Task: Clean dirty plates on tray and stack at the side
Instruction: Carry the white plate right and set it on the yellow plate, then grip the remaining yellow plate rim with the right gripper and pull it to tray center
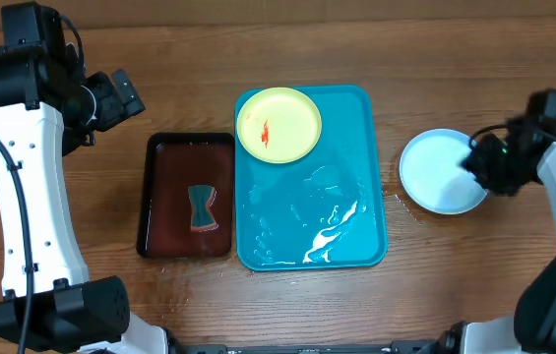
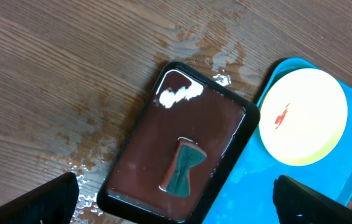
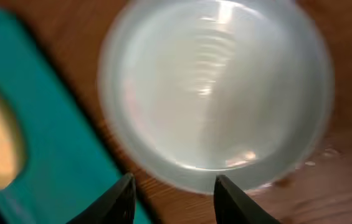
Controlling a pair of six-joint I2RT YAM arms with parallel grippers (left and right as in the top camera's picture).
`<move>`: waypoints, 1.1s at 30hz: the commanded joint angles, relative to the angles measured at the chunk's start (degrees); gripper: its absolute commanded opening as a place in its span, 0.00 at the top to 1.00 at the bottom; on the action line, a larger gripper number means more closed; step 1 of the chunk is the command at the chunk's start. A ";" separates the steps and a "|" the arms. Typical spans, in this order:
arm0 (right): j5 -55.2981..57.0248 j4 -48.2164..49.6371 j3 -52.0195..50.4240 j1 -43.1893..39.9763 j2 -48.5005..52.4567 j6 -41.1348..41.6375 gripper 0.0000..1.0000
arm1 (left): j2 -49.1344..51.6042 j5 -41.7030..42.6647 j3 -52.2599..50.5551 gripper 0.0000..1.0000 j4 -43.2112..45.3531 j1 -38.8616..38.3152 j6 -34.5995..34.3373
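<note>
R gripper (image 3: 174,184) sits at the rim of the white-bluish plate (image 3: 216,87), jaws parted w/ nothing pinched between them, so it reads as released. Plate lies flat on the wooden table (image 1: 474,59), right of the turquoise tray (image 1: 356,197) and apart from it.

Step looks like the set-down at the side. To do it well, lift straight up off the rim before you swing away, so a finger doesn't drag or tip the plate. There are wet patches near it, so it may slide.

L gripper (image 2: 176,180) is spread wide and empty, hanging over the black tray (image 2: 138,149) w/ the sponge (image 2: 184,167) in it.

Next job, prob: the yellow-green plate (image 1: 278,123) in the turquoise tray's top-left corner, red smear (image 1: 266,132) on it, not cleaned yet.

Counts:
- plates visible: 2 (1 white-bluish, 1 yellow-green)
- turquoise tray: 1
- black tray: 1
- sponge: 1
- arms: 2
</note>
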 commanded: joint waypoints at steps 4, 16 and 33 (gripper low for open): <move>-3.15 2.84 7.93 17.03 -4.39 -6.80 0.52 | -0.87 -0.02 1.16 0.00 0.00 0.24 0.68; 20.22 28.55 7.87 38.14 9.77 -6.80 0.32 | -0.87 -0.04 1.16 0.00 -0.02 0.22 0.68; 17.40 34.95 7.93 37.40 25.14 -6.32 0.96 | -0.87 -0.02 1.16 0.00 0.00 0.24 0.68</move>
